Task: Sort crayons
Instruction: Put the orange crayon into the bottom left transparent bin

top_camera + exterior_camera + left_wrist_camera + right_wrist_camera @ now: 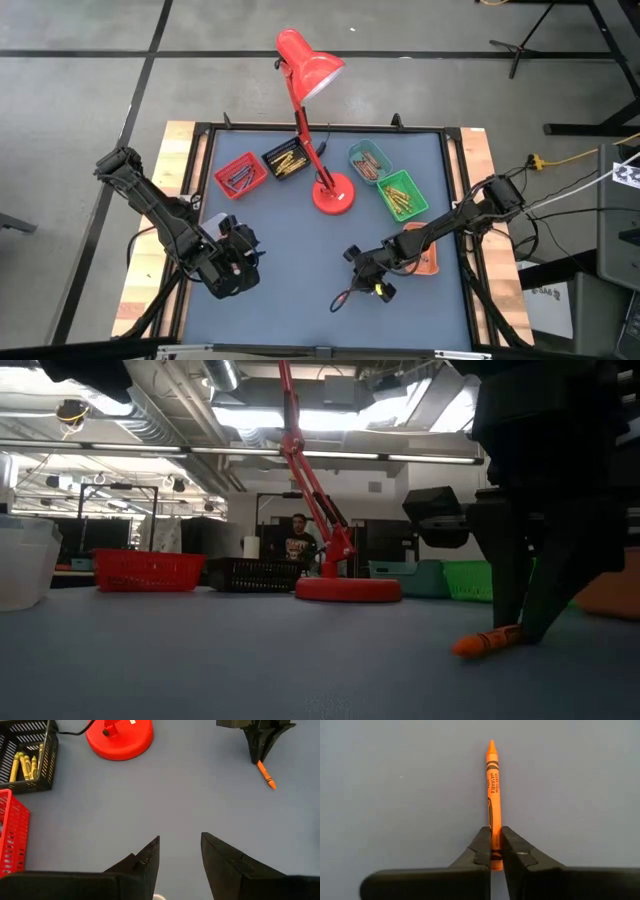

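Looking down, the right gripper (352,290) sits low on the surface (300,260), the left gripper (240,262) idle. Level view: an orange crayon (487,641) lies on the surface. Wrist views: left fingers (147,862) apart; right fingers (482,847) pinch the crayon's end.

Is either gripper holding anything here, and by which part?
The right gripper is shut on an orange crayon near its blunt end, the crayon lying on the table. The left gripper is open, holding nothing.
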Controlling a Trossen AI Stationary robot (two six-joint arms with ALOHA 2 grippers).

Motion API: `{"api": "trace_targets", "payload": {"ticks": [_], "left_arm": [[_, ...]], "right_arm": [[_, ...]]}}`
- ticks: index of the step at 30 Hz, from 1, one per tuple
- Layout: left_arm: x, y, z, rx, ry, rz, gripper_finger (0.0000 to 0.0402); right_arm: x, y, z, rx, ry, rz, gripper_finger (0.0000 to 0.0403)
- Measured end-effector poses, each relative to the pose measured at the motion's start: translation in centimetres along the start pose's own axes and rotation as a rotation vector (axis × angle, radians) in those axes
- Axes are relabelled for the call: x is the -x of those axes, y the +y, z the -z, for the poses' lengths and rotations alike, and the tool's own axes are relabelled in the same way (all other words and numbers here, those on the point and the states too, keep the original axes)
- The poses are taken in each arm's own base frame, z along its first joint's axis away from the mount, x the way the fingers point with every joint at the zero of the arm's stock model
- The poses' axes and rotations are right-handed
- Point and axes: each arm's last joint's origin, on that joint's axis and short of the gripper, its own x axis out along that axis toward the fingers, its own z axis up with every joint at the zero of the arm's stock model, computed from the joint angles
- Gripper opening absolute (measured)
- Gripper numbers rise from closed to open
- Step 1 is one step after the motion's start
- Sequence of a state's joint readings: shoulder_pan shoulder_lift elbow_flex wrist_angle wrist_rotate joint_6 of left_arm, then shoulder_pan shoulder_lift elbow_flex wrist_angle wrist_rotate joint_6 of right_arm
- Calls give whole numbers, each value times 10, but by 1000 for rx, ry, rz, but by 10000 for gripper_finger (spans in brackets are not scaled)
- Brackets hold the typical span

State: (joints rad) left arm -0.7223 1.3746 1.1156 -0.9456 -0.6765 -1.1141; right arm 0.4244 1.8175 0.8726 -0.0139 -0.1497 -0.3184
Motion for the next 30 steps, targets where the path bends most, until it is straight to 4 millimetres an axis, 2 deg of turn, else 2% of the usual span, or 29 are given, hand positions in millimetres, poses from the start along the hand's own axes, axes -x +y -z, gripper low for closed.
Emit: {"api": "trace_targets", "payload": {"ticks": [13,23,30], "left_arm": [[0,-2,-1,18,-10,21,128],[-1,-7,-3,-20,-48,41,128],[-17,-21,1,-175,-96,1,128]], "right_arm": [[-2,-4,-5,1,-55,71,24],[1,-15,-10,-10,-42,399,25],[6,-22,-19,27,-90,572,25]]}}
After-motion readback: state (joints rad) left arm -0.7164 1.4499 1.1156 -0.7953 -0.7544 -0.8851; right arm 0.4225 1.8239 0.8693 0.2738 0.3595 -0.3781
